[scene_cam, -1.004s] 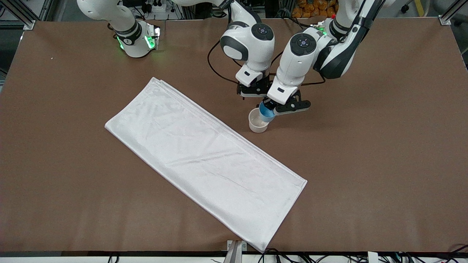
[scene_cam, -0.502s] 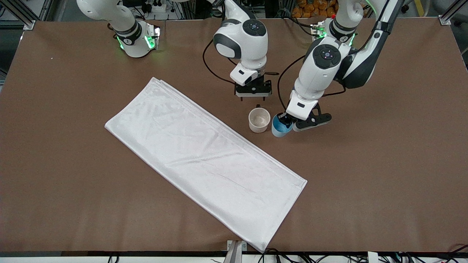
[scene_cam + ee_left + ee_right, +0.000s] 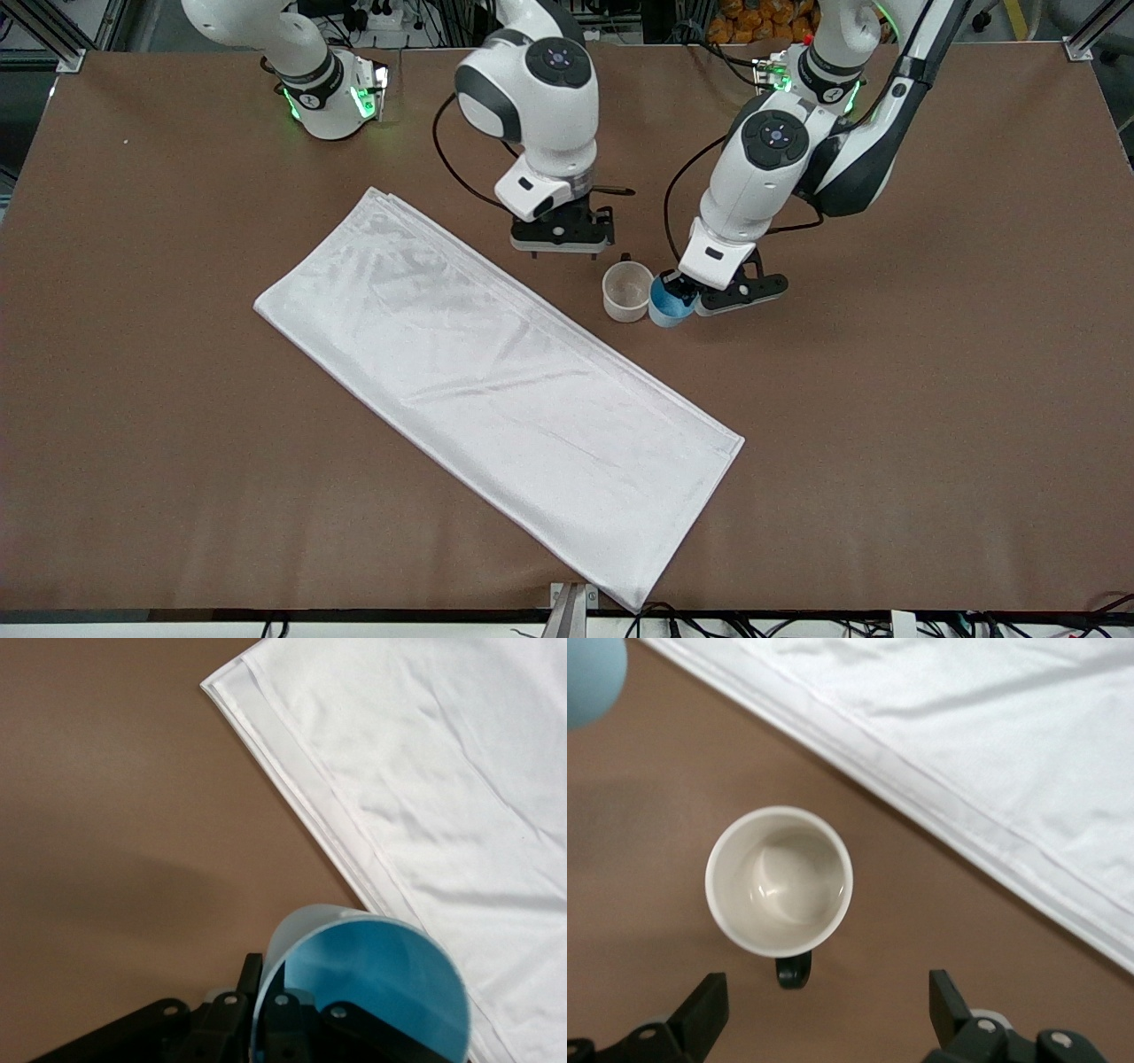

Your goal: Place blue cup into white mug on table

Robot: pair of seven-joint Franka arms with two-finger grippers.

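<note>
The blue cup (image 3: 667, 306) is tilted, close beside the white mug (image 3: 627, 291) on the brown table (image 3: 930, 372), on the side toward the left arm's end. My left gripper (image 3: 684, 297) is shut on the cup's wall. In the left wrist view one finger is inside the blue cup (image 3: 381, 988) and one outside, with the left gripper (image 3: 266, 983) pinching the rim. My right gripper (image 3: 563, 252) is open and empty over the table beside the mug. In the right wrist view the upright, empty mug (image 3: 780, 881) lies ahead of the right gripper (image 3: 826, 1010), its dark handle (image 3: 793, 971) pointing between the fingers.
A large white cloth (image 3: 496, 381) lies slantwise across the middle of the table, its edge close to the mug. It shows in the left wrist view (image 3: 425, 771) and the right wrist view (image 3: 966, 726). The arm bases stand along the table's edge farthest from the front camera.
My left gripper carried the blue cup from over the mug's rim sideways through the air, away from the mug, then slightly back toward it. My right gripper moved away from the mug toward the right arm's end.
</note>
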